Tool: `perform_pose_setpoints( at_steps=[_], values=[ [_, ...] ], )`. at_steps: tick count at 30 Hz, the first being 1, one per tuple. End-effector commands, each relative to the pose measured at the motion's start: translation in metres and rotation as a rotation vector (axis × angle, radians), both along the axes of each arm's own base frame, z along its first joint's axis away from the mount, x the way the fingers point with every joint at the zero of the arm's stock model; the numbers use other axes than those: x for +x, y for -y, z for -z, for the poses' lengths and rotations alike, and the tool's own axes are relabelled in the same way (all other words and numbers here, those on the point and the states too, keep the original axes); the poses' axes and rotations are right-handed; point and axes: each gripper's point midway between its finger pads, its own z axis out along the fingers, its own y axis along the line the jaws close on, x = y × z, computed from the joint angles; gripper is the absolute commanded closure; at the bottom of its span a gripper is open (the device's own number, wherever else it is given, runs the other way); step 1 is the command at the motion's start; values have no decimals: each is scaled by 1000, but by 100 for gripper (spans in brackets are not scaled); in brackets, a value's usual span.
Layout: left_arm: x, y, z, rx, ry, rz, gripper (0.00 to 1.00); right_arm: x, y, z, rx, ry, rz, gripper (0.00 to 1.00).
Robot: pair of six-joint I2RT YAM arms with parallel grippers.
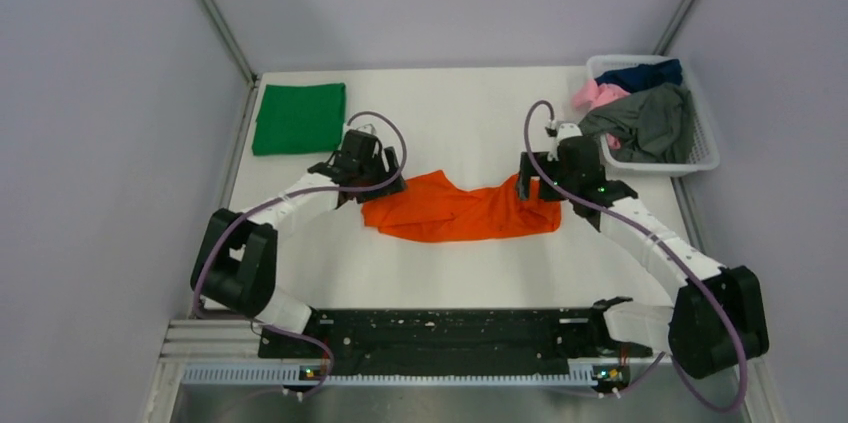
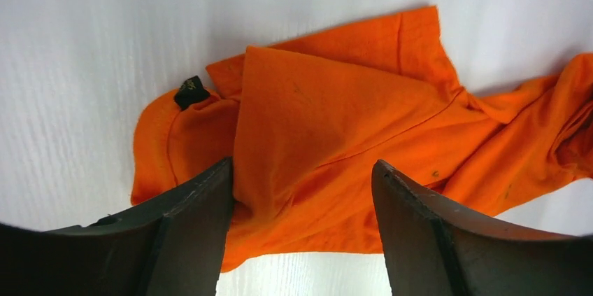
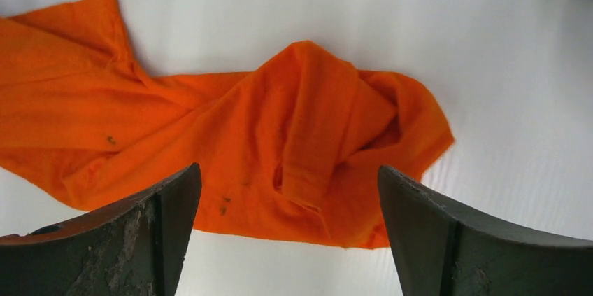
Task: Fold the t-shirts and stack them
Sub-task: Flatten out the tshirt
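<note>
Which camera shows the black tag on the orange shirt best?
Left wrist: the black tag shows plainly on the orange shirt. The top view is too distant for it; the right wrist view lacks it.

The left arm (image 1: 290, 205) and right arm (image 1: 650, 233) pair black joint housings with white link shells; a purplish cable (image 1: 375, 114) loops along each. The right gripper (image 3: 287, 168) has dark, wedge-shaped, scuffed fingers (image 3: 140, 240).
</note>
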Motion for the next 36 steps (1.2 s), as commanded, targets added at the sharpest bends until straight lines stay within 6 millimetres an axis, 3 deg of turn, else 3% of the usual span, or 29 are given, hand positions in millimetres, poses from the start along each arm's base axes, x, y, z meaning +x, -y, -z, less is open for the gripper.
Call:
perform_pose_setpoints(
  at_steps=[1, 7, 11, 15, 18, 25, 26, 30, 32, 36],
  values=[
    [3, 20, 2, -59, -20, 95, 28, 27, -32, -10, -42, 59, -133, 8],
    [5, 24, 20, -47, -73, 114, 41, 42, -47, 17, -59, 15, -153, 14],
    [7, 23, 29, -33, -98, 106, 67, 47, -43, 35, -87, -27, -119, 23],
    [10, 22, 21, -30, -78, 89, 98, 50, -32, 53, -136, -66, -63, 35],
    [13, 17, 11, -18, -44, 66, 100, 52, -17, 59, -184, -76, 18, 48],
    [14, 7, -13, -11, 35, 26, 100, 46, 11, 47, -245, -36, 147, 91],
    [15, 6, -18, -8, 47, 18, 100, 45, 12, 43, -244, -28, 154, 99],
    [21, -2, -55, -4, 141, -17, 100, 43, 11, 6, -188, 66, 166, 100],
    [21, -7, -85, -8, 216, -28, 100, 42, 13, -26, -153, 150, 179, 100],
    [11, -21, -158, -36, 409, -54, 100, 22, 17, -114, -53, 375, 160, 100]
  ],
)
